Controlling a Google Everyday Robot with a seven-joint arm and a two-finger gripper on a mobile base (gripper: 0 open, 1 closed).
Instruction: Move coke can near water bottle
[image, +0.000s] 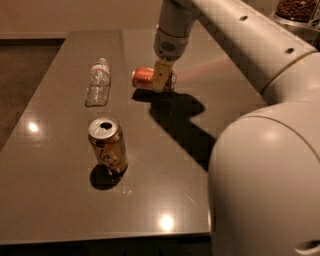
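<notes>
Dark grey tabletop (60, 200) fills most of what we see, with the robot's pale arm (260, 165) bulking over its right side and reaching toward the far middle. We see the water bottle (98, 83) lying on its side at the far left, and a gold-brown can (107, 146) standing upright nearer us. The coke can (143, 77) is sideways just right of the bottle, not touching it, clamped in the gripper (161, 76).

No legible text: the dark script on the gold-brown can (107, 150) cannot be made out. The gripper (161, 82) grasps the coke can (142, 77), held far back just above the surface (65, 210).
</notes>
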